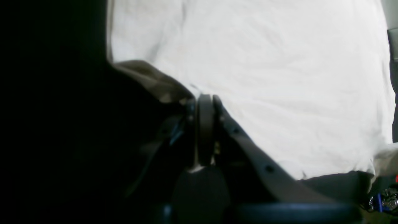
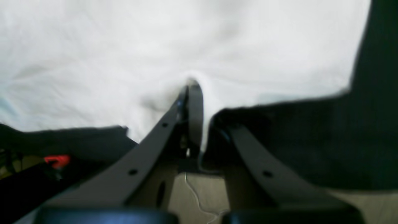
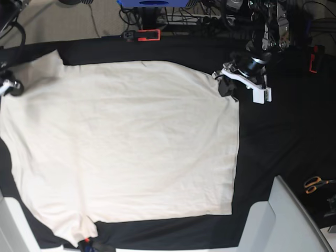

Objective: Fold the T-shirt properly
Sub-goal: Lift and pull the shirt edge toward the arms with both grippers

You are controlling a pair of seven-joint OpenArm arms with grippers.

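Observation:
The cream T-shirt (image 3: 126, 142) lies spread nearly flat on the black tablecloth (image 3: 273, 136). In the base view my left gripper (image 3: 227, 87) sits at the shirt's far right corner. The left wrist view shows that gripper (image 1: 205, 100) shut, with a raised fold of the T-shirt (image 1: 264, 77) pinched at its tips. At the base view's far left edge my right gripper (image 3: 9, 86) is only partly visible. Seen from the right wrist camera, the right gripper (image 2: 192, 86) is shut on a puckered edge of the T-shirt (image 2: 155, 56).
Orange-handled scissors (image 3: 315, 184) lie at the right edge. Red clamps (image 3: 142, 35) (image 3: 314, 59) hold the tablecloth along the far side. A grey-white panel (image 3: 286, 220) juts in at the lower right. Cables and equipment crowd the back.

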